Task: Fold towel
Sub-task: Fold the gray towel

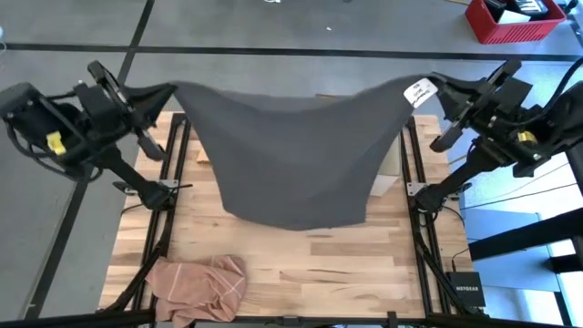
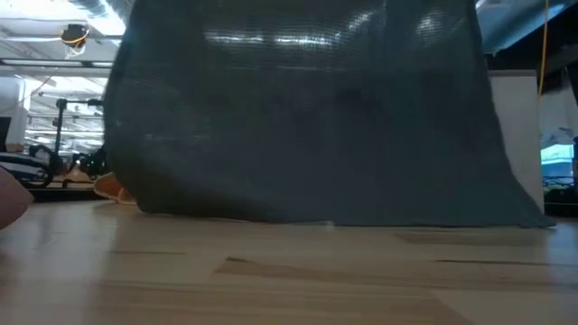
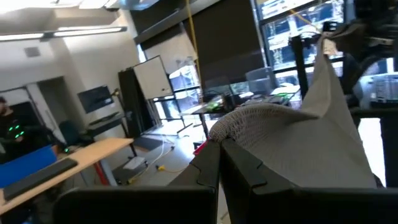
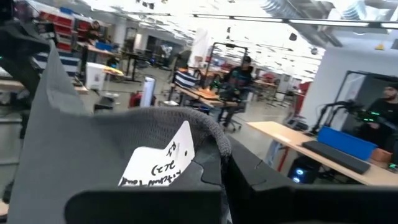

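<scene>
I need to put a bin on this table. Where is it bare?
Bare wood lies between the hanging gray towel and the near edge, right of the crumpled pink cloth. Under the towel, stretched between the left end effector and the right end effector, it is crowded.

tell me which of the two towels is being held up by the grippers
The dark grey towel, stretched by its corners between the left gripper and right gripper. The pink towel lies crumpled on the table's near edge, untouched.
</scene>
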Motion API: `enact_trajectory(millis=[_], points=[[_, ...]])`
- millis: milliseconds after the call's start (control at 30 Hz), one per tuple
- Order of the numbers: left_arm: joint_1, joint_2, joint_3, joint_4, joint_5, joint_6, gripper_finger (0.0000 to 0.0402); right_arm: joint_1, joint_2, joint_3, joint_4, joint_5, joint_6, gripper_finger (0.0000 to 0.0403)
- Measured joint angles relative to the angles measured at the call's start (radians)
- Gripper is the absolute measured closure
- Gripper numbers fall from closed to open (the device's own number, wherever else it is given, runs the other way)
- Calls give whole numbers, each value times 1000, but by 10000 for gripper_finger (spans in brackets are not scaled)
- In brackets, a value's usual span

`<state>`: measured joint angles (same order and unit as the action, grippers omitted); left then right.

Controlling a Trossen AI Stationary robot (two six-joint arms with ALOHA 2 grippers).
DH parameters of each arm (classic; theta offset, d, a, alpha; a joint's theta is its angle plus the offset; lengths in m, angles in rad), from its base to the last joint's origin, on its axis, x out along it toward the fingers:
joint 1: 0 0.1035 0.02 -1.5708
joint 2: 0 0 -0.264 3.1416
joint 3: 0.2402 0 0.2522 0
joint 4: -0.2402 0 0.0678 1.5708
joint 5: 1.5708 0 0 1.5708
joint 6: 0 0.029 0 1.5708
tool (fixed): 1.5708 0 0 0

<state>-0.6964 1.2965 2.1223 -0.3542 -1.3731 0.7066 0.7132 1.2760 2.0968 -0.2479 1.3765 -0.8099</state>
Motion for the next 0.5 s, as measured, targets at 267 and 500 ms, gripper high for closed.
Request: enact_trajectory(millis=[267, 500], points=[[53, -43, 0, 0, 10, -80, 400, 0, -2, 0, 16, 24, -36, 399], [58, -32, 0, -2, 185, -173, 400, 0, -2, 0, 16, 21, -40, 400]])
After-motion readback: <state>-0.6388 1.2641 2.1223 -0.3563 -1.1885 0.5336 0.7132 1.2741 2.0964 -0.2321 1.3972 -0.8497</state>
